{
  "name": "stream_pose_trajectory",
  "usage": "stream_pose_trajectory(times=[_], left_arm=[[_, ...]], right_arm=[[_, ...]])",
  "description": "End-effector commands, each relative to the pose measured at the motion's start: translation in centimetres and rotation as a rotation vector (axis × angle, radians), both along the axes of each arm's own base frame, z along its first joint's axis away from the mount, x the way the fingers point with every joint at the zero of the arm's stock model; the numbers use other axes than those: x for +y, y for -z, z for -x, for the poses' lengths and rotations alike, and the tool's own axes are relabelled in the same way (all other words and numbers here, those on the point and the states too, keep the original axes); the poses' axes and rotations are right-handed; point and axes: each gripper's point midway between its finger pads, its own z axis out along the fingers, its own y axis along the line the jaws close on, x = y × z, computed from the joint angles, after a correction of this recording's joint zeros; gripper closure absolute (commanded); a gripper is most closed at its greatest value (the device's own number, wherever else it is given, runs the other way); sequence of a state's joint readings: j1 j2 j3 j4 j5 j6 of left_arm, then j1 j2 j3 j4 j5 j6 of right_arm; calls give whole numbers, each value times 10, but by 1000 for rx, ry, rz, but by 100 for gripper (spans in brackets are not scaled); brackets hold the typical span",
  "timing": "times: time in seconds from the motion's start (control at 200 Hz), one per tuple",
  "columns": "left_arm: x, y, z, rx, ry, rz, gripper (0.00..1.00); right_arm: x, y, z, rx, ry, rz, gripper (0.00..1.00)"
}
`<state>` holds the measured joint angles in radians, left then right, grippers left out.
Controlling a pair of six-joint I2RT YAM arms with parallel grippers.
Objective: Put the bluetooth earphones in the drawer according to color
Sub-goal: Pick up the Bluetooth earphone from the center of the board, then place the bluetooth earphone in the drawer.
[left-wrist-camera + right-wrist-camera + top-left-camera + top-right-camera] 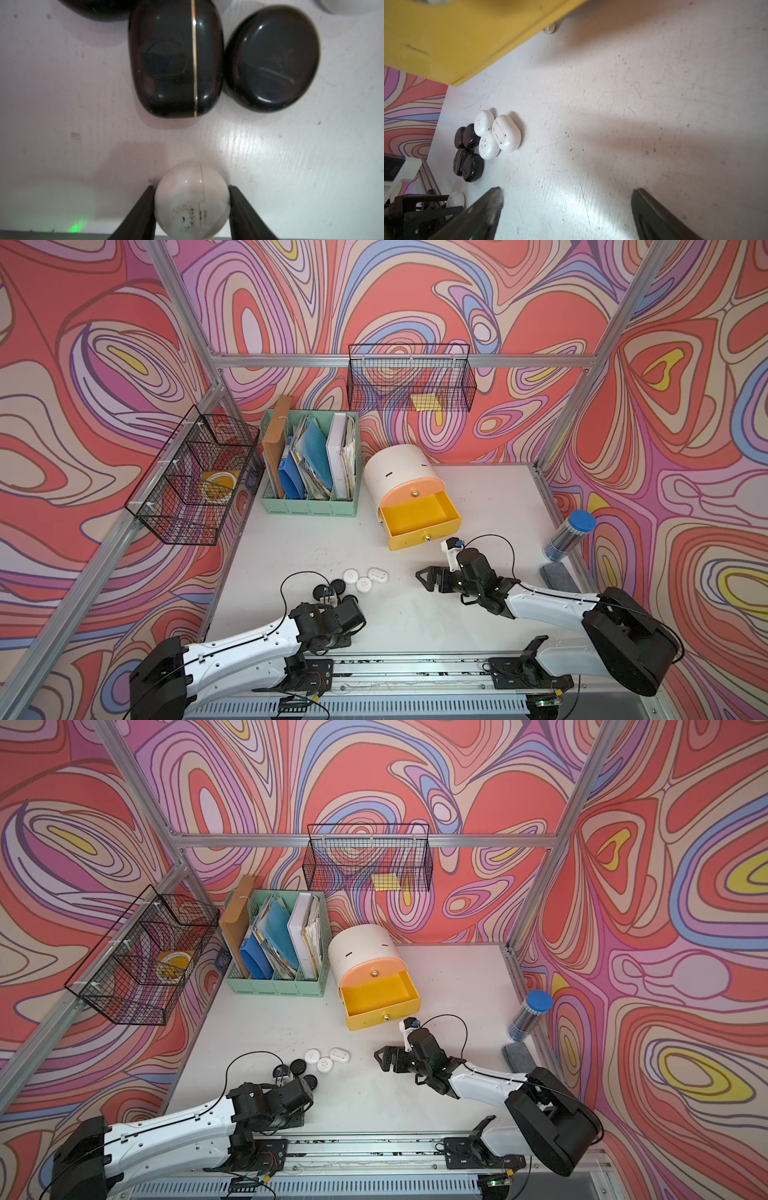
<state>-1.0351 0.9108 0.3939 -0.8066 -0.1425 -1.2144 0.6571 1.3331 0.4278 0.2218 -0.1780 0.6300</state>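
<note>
My left gripper [192, 205] is shut on a white earphone case [192, 193] that sits on the table near its front edge; both fingers touch its sides. Two black cases [176, 60] [272, 58] lie just beyond it. Both top views hide these fingers under the left wrist [328, 618]. Three white cases [364, 578] and several black ones [337, 585] lie in a cluster. The white drawer chest [397, 472] has its yellow drawer [419, 514] pulled out and bare inside. My right gripper [424, 577] hovers open over bare table [571, 145], in front of the yellow drawer [467, 37].
A mint-green file holder [309, 464] stands left of the chest. Wire baskets hang on the left wall [195, 477] and back wall [409, 379]. A blue-capped tube [569, 535] and a grey pad [559, 578] lie by the right edge.
</note>
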Motion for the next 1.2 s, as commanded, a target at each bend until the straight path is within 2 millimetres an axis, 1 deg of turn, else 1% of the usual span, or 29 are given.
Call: stream_pose_trajectory(times=[0.0, 0.085, 0.26, 0.295, 0.305, 0.32, 0.431, 0.516, 0.576, 0.756, 0.866, 0.946, 1.006, 1.066, 1.127, 1.197], left_arm=[[17, 14, 19, 93, -6, -79, 58], [13, 6, 11, 60, 9, -84, 60], [-2, -21, -15, -46, 49, -86, 60], [-1, -22, -17, -56, 58, -98, 60], [-9, -30, -22, -74, 59, -76, 60], [-12, -35, -25, -86, 62, -68, 60], [-25, -52, -39, -132, 95, -63, 59], [-36, -69, -54, -164, 126, -54, 59], [-43, -85, -68, -192, 142, -45, 59], [-72, -149, -115, -307, 209, 22, 60], [-96, -188, -144, -375, 262, 45, 61], [-115, -211, -164, -414, 296, 58, 61], [-128, -225, -179, -443, 312, 68, 61], [-140, -234, -193, -460, 324, 78, 61], [-151, -240, -207, -467, 336, 83, 61], [-162, -241, -222, -465, 348, 79, 61]], right_arm=[[6, -8, -2, -20, -10, -21, 2], [6, -7, -2, -19, -11, -22, 2], [7, -4, -2, -16, -13, -28, 2], [8, -4, -2, -15, -15, -30, 2], [8, -3, -2, -15, -15, -30, 2], [9, -3, -2, -14, -17, -31, 2], [10, -2, -2, -18, -21, -33, 2], [13, -2, -1, -22, -30, -34, 2], [14, -2, 0, -27, -36, -35, 2], [17, 1, 4, -34, -51, -36, 2], [20, 2, 6, -47, -66, -32, 2], [23, 4, 8, -60, -76, -14, 2], [24, 6, 10, -69, -78, 1, 2], [26, 8, 12, -88, -86, 20, 2], [30, 10, 15, -108, -97, 35, 2], [32, 12, 18, -132, -106, 60, 2]])
